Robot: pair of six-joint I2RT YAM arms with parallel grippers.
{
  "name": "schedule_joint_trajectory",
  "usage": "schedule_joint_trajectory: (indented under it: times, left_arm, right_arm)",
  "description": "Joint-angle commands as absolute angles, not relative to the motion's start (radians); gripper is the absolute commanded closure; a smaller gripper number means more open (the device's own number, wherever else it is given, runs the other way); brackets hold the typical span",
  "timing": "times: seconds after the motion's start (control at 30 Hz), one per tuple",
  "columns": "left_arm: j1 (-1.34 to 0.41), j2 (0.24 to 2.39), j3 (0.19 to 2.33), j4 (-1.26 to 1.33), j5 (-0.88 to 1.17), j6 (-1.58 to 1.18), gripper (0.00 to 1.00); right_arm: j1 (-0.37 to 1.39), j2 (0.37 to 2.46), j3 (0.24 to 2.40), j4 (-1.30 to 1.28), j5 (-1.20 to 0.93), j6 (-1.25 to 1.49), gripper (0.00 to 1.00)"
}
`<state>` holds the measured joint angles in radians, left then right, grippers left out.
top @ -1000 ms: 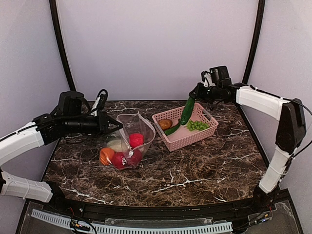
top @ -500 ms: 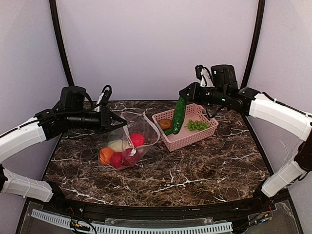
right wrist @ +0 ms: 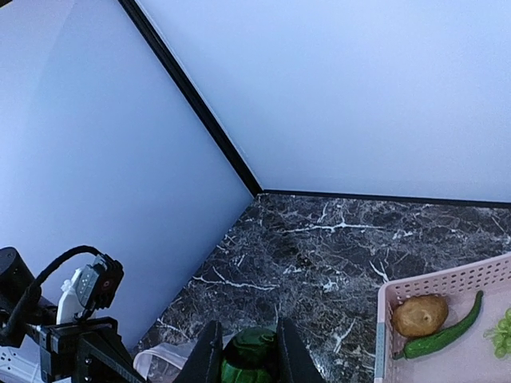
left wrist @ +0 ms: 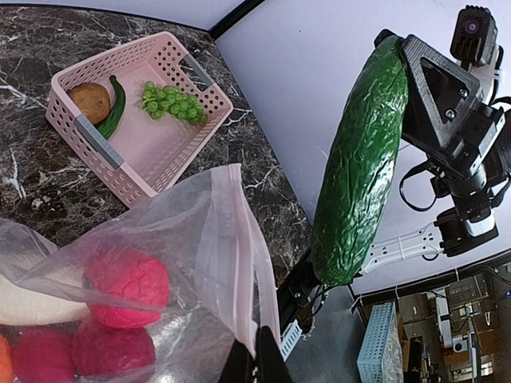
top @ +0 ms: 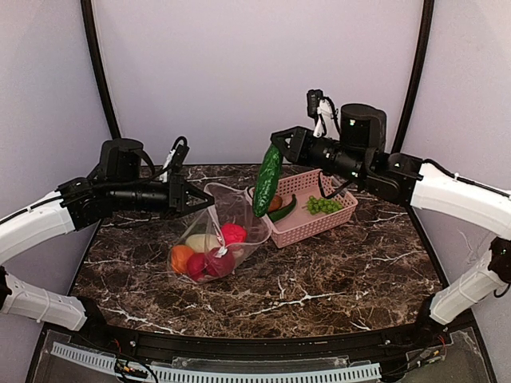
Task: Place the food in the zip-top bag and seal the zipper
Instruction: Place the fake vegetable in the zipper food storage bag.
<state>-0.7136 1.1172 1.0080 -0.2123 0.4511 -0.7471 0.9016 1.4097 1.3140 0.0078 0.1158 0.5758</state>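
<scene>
The clear zip-top bag (top: 219, 231) stands open on the table, holding an orange fruit (top: 182, 257), red tomatoes (top: 232, 233) and a cream-white vegetable (top: 201, 242). My left gripper (top: 201, 199) is shut on the bag's upper rim (left wrist: 239, 263) and holds it up; its pinkish zipper strip (left wrist: 233, 239) shows there. My right gripper (top: 279, 145) is shut on a long green cucumber (top: 267, 181) that hangs upright over the gap between bag and basket. In the right wrist view the cucumber's top (right wrist: 249, 359) sits between the fingers (right wrist: 209, 351).
A pink slotted basket (top: 331, 215) stands right of the bag with a brown potato (left wrist: 88, 100), a green pepper (left wrist: 113, 116) and green grapes (top: 322, 204). Walls close the table on three sides.
My right gripper has carried the cucumber up out of the basket and leftward toward the bag. My left gripper has shifted right, lifting the bag's mouth.
</scene>
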Motion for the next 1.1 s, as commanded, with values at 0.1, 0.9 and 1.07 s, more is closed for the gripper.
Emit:
schedule_joint_trajectory:
  times: [0.1, 0.9, 1.07]
  left_arm:
    - [-0.737, 1.113, 1.049, -0.16, 0.43, -0.769, 0.99]
    - [-0.739, 1.112, 1.053, -0.131, 0.41, -0.773, 0.99]
    - [-0.739, 1.112, 1.05, -0.127, 0.415, -0.771, 0.99]
  right_arm:
    - [1.027, 1.438, 1.282, 0.172, 0.256, 0.439, 0.88]
    - [1.158, 1.554, 1.221, 0.157, 0.16, 0.314, 0.73]
    - [1.158, 1.572, 1.247, 0.117, 0.136, 0.305, 0.57]
